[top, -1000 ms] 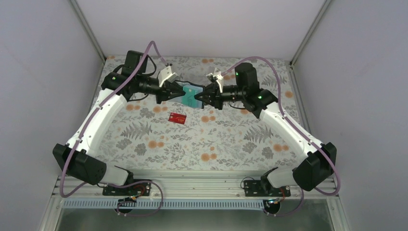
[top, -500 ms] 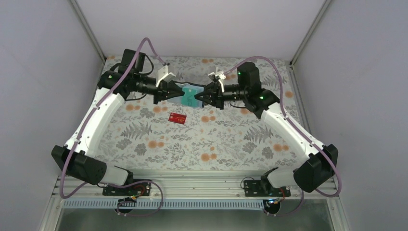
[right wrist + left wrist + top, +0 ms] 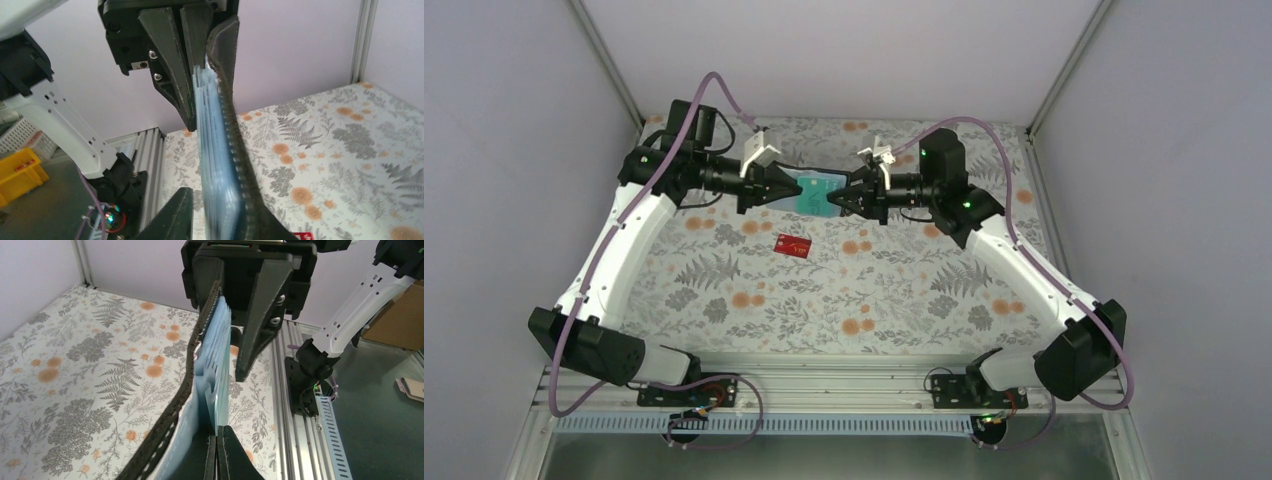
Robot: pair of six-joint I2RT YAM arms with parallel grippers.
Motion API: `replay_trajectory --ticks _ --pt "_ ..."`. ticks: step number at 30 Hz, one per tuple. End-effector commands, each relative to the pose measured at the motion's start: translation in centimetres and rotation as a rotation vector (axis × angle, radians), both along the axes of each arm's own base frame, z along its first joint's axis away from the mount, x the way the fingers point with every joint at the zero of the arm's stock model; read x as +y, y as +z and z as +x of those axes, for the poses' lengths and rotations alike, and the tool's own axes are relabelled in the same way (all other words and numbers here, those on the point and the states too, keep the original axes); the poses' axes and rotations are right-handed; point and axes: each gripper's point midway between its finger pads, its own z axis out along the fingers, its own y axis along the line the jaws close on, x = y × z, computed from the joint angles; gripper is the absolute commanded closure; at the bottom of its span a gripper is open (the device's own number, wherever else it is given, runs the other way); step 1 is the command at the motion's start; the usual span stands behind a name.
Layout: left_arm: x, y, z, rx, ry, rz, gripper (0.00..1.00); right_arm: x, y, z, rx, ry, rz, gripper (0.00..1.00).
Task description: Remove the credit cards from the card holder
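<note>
The card holder (image 3: 824, 192) hangs in the air over the far middle of the table, held between both grippers. Its black stitched cover (image 3: 192, 360) stands edge-on, with pale blue pockets inside. My left gripper (image 3: 218, 429) is shut on the thin edge of a teal credit card (image 3: 223, 390) that sticks out of the pockets. My right gripper (image 3: 220, 200) is open around the holder's other end (image 3: 235, 135): one finger (image 3: 175, 215) stands apart from the blue face, the other lies behind the black cover. A red credit card (image 3: 793, 245) lies flat on the table.
The floral tablecloth (image 3: 874, 290) covers the table, with grey walls on three sides. The aluminium rail with the arm bases (image 3: 824, 385) runs along the near edge. The red card's corner (image 3: 305, 235) shows below the right gripper.
My left gripper has shut fully and drawn back to the left with the teal card. My right gripper's jaws have parted from the holder.
</note>
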Motion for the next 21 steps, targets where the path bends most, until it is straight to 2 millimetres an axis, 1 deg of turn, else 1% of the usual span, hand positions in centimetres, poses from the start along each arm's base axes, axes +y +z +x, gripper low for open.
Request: replay_trajectory --ticks 1,2,3,6,10,13,18,21 --pt "0.1 2.1 -1.1 -0.038 -0.037 -0.054 0.97 -0.3 0.5 -0.6 -0.023 0.025 0.021 0.86" --pt "0.1 2.2 -1.3 -0.038 -0.046 -0.059 0.97 -0.2 0.5 -0.7 -0.018 0.032 0.021 0.94" --pt "0.1 2.2 -1.5 -0.037 -0.055 -0.064 0.98 -0.2 0.5 -0.7 -0.019 0.034 0.021 0.96" --pt "0.1 2.2 -2.0 -0.046 -0.075 -0.068 0.98 -0.5 1.0 -1.1 -0.037 0.051 0.035 0.96" --pt "0.1 1.4 -1.8 -0.035 -0.065 -0.058 0.86 -0.9 1.8 -1.5 -0.055 0.058 0.055 0.96" --pt "0.0 0.7 -1.6 -0.019 -0.065 -0.061 0.84 -1.0 2.4 -2.0 -0.064 0.082 0.071 0.96" --pt "-0.1 -0.1 -1.7 -0.004 -0.078 -0.060 0.84 -1.1 2.9 -2.3 -0.076 0.085 0.079 0.96" --pt "-0.4 -0.6 -1.4 0.007 -0.074 -0.053 0.81 -1.1 3.2 -2.5 -0.076 0.098 0.082 0.96"
